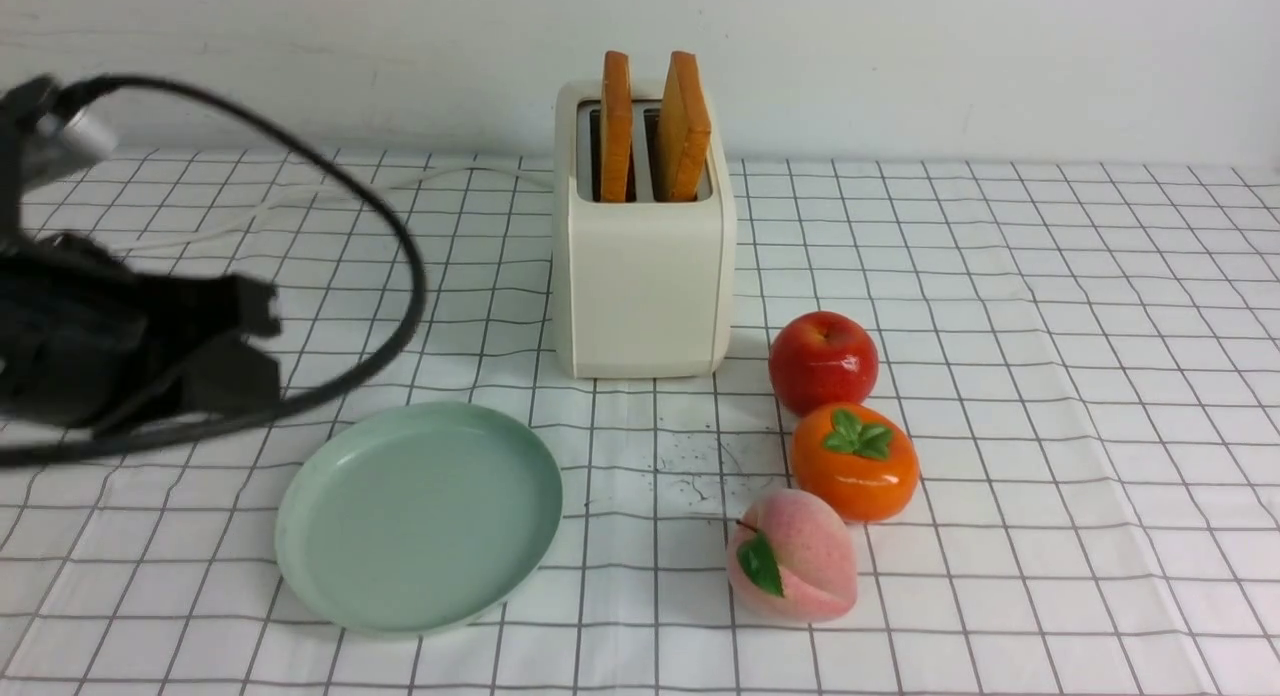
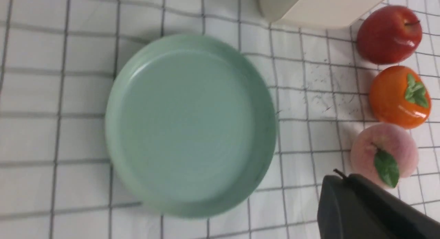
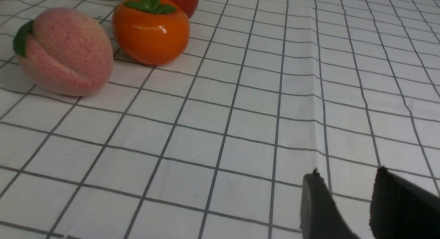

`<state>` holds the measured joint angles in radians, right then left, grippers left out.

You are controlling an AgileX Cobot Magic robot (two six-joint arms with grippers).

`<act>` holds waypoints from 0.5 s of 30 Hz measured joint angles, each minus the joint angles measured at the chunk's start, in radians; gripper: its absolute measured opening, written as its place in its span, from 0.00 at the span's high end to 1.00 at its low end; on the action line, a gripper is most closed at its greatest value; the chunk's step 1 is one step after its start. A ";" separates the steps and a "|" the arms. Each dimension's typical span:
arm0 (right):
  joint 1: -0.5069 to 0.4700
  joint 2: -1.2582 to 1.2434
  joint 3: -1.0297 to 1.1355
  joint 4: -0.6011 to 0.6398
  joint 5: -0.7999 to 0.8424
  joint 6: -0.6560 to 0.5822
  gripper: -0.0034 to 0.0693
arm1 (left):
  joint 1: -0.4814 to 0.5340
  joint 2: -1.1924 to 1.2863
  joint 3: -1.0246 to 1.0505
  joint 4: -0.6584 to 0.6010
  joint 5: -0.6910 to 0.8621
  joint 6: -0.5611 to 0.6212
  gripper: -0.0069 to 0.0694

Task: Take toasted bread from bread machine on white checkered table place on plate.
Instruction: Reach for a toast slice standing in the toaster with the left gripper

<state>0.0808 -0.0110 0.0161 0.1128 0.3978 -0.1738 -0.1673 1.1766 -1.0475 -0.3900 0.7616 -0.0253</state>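
Note:
Two slices of toasted bread [image 1: 616,126] [image 1: 684,126] stand upright in the slots of the cream bread machine [image 1: 640,286], at the back middle of the white checkered table [image 1: 1050,376]. The mint-green plate [image 1: 420,516] lies empty in front of it, to the left. My left gripper [image 1: 262,341] hovers blurred at the left edge, left of and above the plate, well short of the bread. In the left wrist view its fingers [image 2: 338,179] are pressed together, shut on nothing, above the plate [image 2: 190,125]. My right gripper [image 3: 347,173] stands open and empty over bare cloth.
A red apple [image 1: 823,361], an orange persimmon [image 1: 855,461] and a pink peach [image 1: 792,556] sit in a row right of the plate, in front of the bread machine's right corner. A black cable [image 1: 400,246] loops from the left arm. The white cord [image 1: 300,196] trails left behind the machine.

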 joint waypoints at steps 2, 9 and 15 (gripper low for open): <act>0.000 0.000 0.000 0.000 0.000 0.000 0.62 | -0.085 0.059 -0.083 0.045 -0.014 -0.030 0.93; 0.000 0.000 0.000 0.000 0.000 0.000 0.62 | -0.298 0.296 -0.394 0.288 -0.055 -0.204 0.93; 0.000 0.000 0.000 0.000 0.000 0.000 0.62 | -0.307 0.491 -0.620 0.358 -0.090 -0.244 0.82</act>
<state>0.0808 -0.0110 0.0161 0.1128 0.3978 -0.1738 -0.4743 1.6673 -1.6674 -0.0315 0.6716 -0.2694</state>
